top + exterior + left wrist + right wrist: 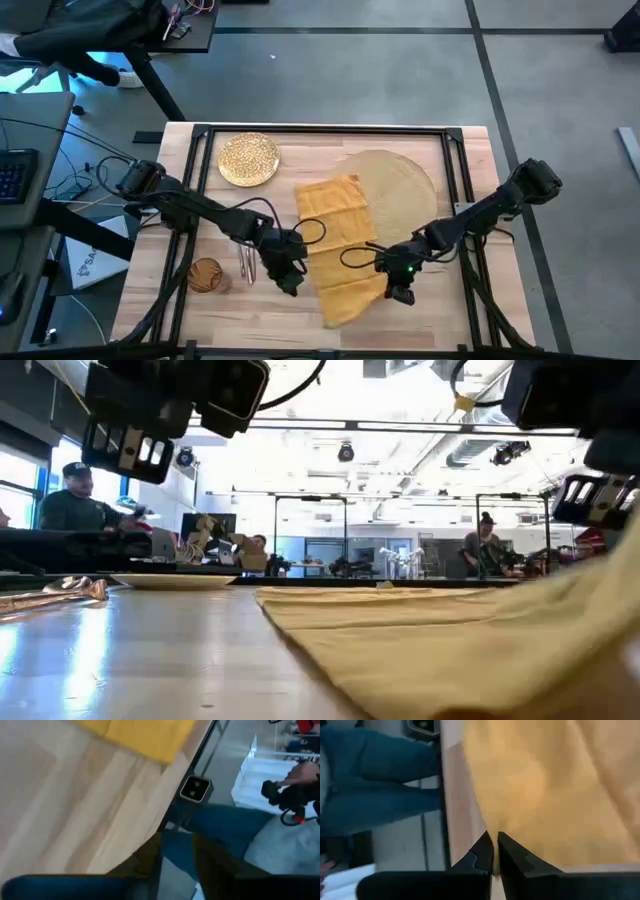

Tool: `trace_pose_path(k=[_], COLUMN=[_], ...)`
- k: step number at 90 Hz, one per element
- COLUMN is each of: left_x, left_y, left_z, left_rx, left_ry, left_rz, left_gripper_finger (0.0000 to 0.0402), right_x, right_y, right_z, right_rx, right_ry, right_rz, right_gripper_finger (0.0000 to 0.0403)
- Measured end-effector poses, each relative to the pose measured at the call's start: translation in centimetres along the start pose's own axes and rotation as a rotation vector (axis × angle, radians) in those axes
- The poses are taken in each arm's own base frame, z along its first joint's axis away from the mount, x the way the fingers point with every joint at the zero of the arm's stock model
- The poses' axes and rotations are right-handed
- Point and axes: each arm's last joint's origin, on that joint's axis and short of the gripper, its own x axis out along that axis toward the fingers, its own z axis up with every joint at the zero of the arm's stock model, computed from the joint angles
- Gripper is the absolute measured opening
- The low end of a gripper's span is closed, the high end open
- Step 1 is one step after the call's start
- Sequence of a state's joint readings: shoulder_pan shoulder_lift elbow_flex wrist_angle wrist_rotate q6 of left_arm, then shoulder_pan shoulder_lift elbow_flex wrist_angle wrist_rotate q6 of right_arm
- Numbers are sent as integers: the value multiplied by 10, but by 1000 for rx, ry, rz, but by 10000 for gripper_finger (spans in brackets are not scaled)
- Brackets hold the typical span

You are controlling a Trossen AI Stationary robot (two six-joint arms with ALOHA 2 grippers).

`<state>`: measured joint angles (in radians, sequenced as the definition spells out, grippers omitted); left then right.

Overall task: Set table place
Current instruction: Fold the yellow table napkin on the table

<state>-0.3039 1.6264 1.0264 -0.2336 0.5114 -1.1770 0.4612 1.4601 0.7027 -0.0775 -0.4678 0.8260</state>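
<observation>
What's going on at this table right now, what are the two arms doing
Two robot arms are working at the near end of a wooden table, laying out a place setting. The right claw is pinched shut on the edge of the mustard-yellow napkin, which lies partly over the round straw mat. The left claw hovers beside the napkin's other edge, holding nothing visible. A gold plate sits at the far side; an amber tumbler and the cutlery rest near the left arm.
</observation>
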Motion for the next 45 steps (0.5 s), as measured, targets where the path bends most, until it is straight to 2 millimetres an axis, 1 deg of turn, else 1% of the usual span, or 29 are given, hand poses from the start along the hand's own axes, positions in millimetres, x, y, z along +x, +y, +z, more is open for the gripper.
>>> trace_pose_path(k=[5,10,22,27,33,45], left_x=[-8,-20,-59,-74,-89,-109], left_y=[2,5,19,29,46,80], left_z=[4,10,36,51,67,93], left_rx=[-19,-46,-105,-102,-105,-65], left_ry=[-29,-88,-317,-393,-426,-484], left_rz=[12,35,108,142,195,322], left_gripper_finger=[128,131,127,124,123,132], right_x=[-1,-3,-23,-34,-52,-81], right_y=[0,1,8,13,18,17], right_z=[-1,-1,7,12,17,20], right_rx=[9,20,85,96,88,117], right_ry=[40,81,153,129,66,-109], right_rz=[35,77,230,270,291,195], right_gripper_finger=[58,88,154,173,187,193])
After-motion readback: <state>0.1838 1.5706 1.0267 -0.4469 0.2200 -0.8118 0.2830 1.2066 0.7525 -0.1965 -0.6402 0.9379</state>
